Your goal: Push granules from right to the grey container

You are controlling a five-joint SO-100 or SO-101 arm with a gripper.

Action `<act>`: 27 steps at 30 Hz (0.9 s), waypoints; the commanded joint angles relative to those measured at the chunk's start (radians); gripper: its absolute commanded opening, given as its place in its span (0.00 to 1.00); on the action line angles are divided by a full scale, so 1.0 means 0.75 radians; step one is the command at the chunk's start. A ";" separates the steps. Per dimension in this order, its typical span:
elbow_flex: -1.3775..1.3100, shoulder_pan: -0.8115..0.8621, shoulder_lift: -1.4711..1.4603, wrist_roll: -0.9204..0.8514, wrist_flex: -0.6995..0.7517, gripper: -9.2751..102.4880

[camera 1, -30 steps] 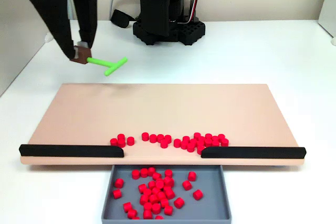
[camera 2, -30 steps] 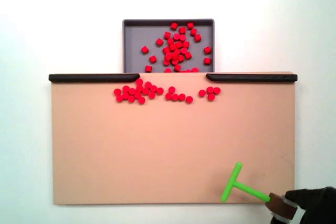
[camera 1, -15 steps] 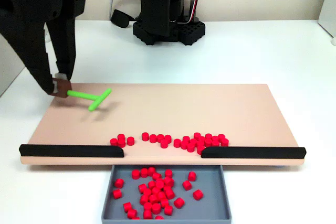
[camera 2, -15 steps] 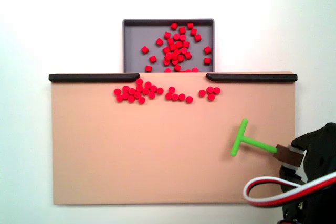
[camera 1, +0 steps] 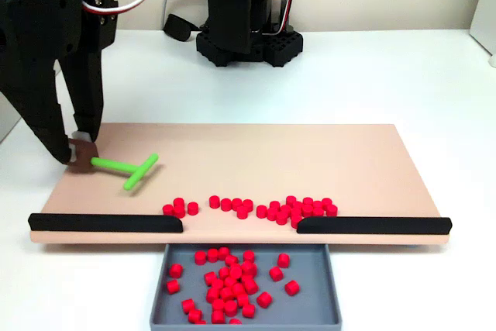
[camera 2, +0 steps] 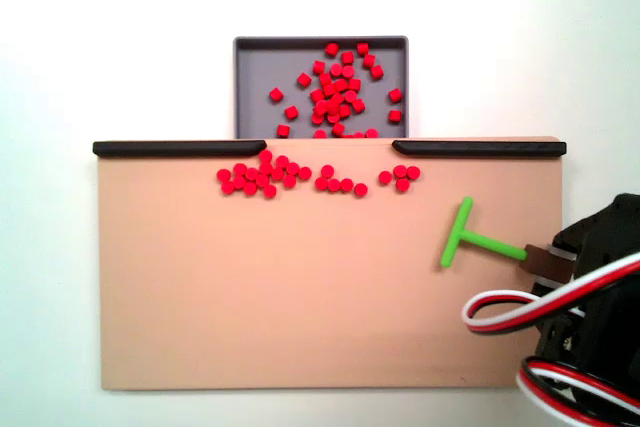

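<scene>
Jaws pinch the green stick [camera 1: 124, 167], its held end hidden.

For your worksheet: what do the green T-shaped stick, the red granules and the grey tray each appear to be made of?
Green T-shaped stick: probably plastic, judging by its uniform bright colour and matte surface.
Red granules: likely plastic or rubber; identical, saturated, matte.
Grey tray: seemingly moulded plastic, with an even colour and a thin raised rim.

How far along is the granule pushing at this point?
Partly done. Many granules already lie in the grey container. In hand: the gripper holds the green T-stick over the beige board, apart from the pellets. Left: the row of granules on the board by the gap between the black strips.
</scene>
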 commanded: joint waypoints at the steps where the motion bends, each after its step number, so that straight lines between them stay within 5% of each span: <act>1: -0.076 -0.008 -0.006 -0.366 -0.002 0.08; 27: -0.215 -0.065 -0.135 -0.252 -0.002 0.08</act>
